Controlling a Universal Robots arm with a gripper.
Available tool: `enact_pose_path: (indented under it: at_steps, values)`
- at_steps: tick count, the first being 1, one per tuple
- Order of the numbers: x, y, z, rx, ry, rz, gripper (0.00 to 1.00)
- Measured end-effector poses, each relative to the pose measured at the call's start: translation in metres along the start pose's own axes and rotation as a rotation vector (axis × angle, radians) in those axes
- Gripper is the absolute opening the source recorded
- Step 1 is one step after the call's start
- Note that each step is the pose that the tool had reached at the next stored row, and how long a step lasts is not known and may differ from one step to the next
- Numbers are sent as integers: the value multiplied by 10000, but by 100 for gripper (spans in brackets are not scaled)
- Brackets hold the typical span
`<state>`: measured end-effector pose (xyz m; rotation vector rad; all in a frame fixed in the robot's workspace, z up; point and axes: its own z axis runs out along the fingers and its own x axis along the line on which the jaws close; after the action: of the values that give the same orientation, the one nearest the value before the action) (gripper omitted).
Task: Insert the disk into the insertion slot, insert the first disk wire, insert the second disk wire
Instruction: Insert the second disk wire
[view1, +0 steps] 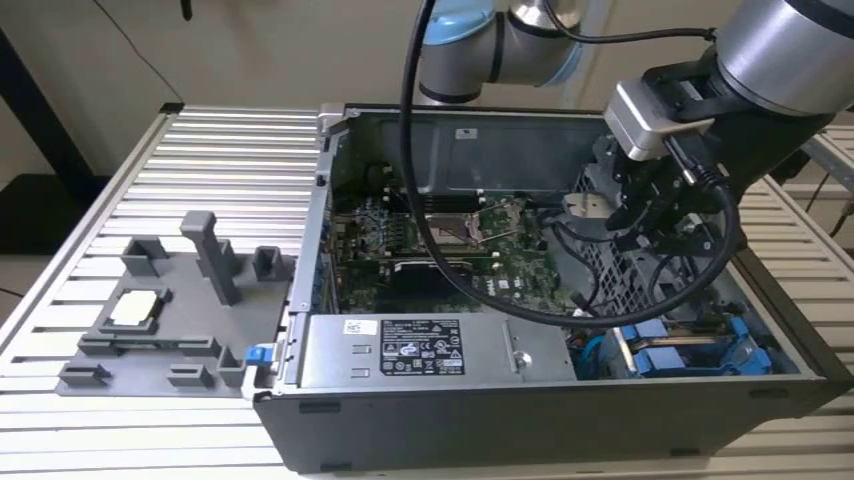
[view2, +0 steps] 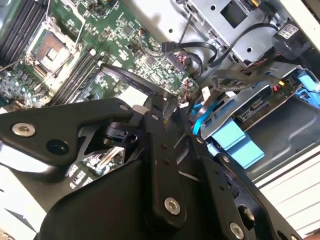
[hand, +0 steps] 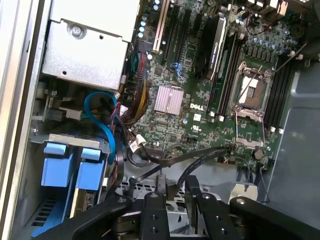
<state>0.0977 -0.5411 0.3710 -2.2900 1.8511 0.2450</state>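
I see the gripper (view1: 638, 215) hovering inside the open case (view1: 534, 400), over its far right part, above the black cables (view1: 587, 300); its fingers (hand: 155, 187) look nearly closed, gripping nothing I can make out. The disk (view1: 701, 350), in its blue carrier, sits in the slot (view1: 787, 330) at the near right corner. A white sticker marks the power supply (view1: 420, 350); print unreadable. The motherboard (hand: 200, 90) lies beyond, and a grey tray (view1: 160, 320) sits left of the case.

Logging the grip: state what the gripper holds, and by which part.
It cannot be told. The gripper is right at the black cables inside the case; whether it grips one is hidden.
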Motion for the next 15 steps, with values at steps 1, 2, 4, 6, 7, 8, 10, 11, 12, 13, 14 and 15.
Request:
enact_pose_path:
  at_steps: [1,2,4,6,7,8,10,11,12,13,14,15]
  values:
    - [1,0,1,-9,-4,2,30]
    - [1,0,2,-16,-6,4,30]
    - [1,0,1,-20,-7,5,28]
    - [1,0,1,-24,-7,6,20]
    - [1,0,1,-26,-7,7,18]
    - [1,0,1,-26,-7,7,16]
    - [1,0,1,-27,-8,7,16]
    - [1,0,1,-27,-7,7,16]
    - [2,0,2,-35,-1,9,16]
    - [4,-4,2,-66,12,14,16]
    - [11,-9,1,-123,42,27,16]
    - [25,-9,-3,-171,87,40,16]
